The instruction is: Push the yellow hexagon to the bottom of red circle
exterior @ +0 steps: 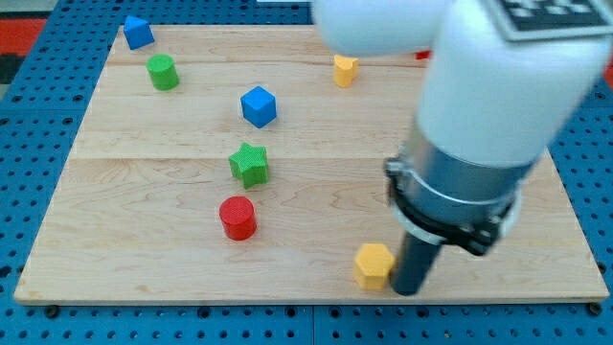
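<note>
The yellow hexagon (374,264) is touched on its right by my tip (407,290), no hand being fitted, but is still to be pushed leftward beneath the red circle (238,217).

You see a pale wood-grain counter (144,192), smooth and matt, smooth matt plastic-looking yellow hexagon (373,264), glossy white arm housing (508,86).
</note>
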